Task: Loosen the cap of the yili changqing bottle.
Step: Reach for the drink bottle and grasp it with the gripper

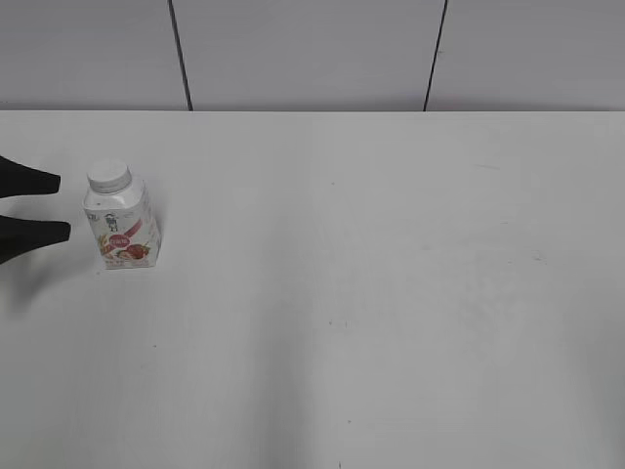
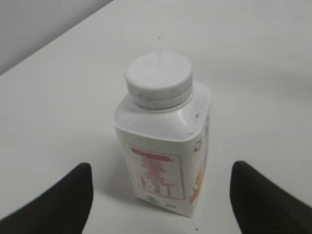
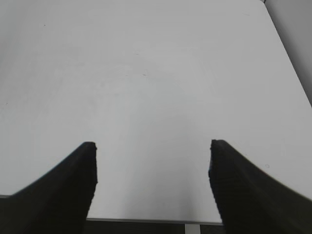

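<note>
The yili changqing bottle (image 1: 123, 227) stands upright at the left of the white table, white with a pink-red strawberry label. Its round white cap (image 1: 108, 176) sits on the neck. My left gripper (image 1: 61, 206) is open just left of the bottle, its two black fingers pointing at it with a small gap between. In the left wrist view the bottle (image 2: 165, 156) stands ahead of the open left gripper (image 2: 161, 178), with the cap (image 2: 159, 78) on top. My right gripper (image 3: 152, 148) is open over bare table with nothing between its fingers; it does not show in the exterior view.
The white table (image 1: 391, 293) spreads wide to the right of the bottle. A grey panelled wall (image 1: 312, 49) runs along the far edge. The table's near edge (image 3: 146, 220) shows below the right gripper.
</note>
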Robot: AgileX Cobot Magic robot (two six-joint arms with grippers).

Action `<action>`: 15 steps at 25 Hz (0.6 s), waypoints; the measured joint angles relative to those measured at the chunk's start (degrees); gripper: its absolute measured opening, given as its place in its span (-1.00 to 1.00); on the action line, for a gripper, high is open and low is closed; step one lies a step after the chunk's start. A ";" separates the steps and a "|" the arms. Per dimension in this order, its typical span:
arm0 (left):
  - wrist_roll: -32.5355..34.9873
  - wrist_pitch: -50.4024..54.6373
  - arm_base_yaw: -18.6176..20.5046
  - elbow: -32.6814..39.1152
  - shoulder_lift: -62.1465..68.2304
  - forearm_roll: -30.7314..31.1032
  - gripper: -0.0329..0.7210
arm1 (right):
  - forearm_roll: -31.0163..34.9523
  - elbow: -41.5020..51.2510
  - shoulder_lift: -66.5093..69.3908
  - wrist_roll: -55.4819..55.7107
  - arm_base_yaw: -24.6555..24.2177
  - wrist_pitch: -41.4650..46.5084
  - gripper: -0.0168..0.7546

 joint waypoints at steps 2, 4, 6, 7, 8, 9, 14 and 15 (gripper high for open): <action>-0.14 0.00 -0.06 -2.17 2.28 0.12 0.49 | 0.00 0.00 0.00 0.00 0.00 0.00 0.51; -0.19 0.00 -0.17 -3.72 4.22 0.17 0.49 | 0.00 0.00 0.00 0.00 0.00 0.00 0.51; -0.19 0.00 -0.66 -4.45 5.74 0.17 0.49 | 0.00 0.00 0.00 0.00 0.00 0.00 0.51; -0.19 0.00 -0.95 -4.56 6.43 0.23 0.49 | 0.00 0.00 0.00 0.00 0.00 0.00 0.51; -0.24 0.00 -1.33 -4.56 7.01 0.23 0.49 | 0.00 0.00 0.00 0.00 0.00 0.00 0.51; -0.24 0.00 -1.83 -4.62 7.46 0.46 0.49 | 0.00 0.00 0.00 0.00 0.00 0.00 0.51; -0.35 -0.06 -4.24 -7.08 10.49 0.76 0.49 | 0.00 0.00 0.00 0.00 0.00 0.00 0.51; -0.35 -0.06 -4.73 -7.67 11.05 0.76 0.49 | 0.00 0.00 0.00 0.00 0.00 0.00 0.51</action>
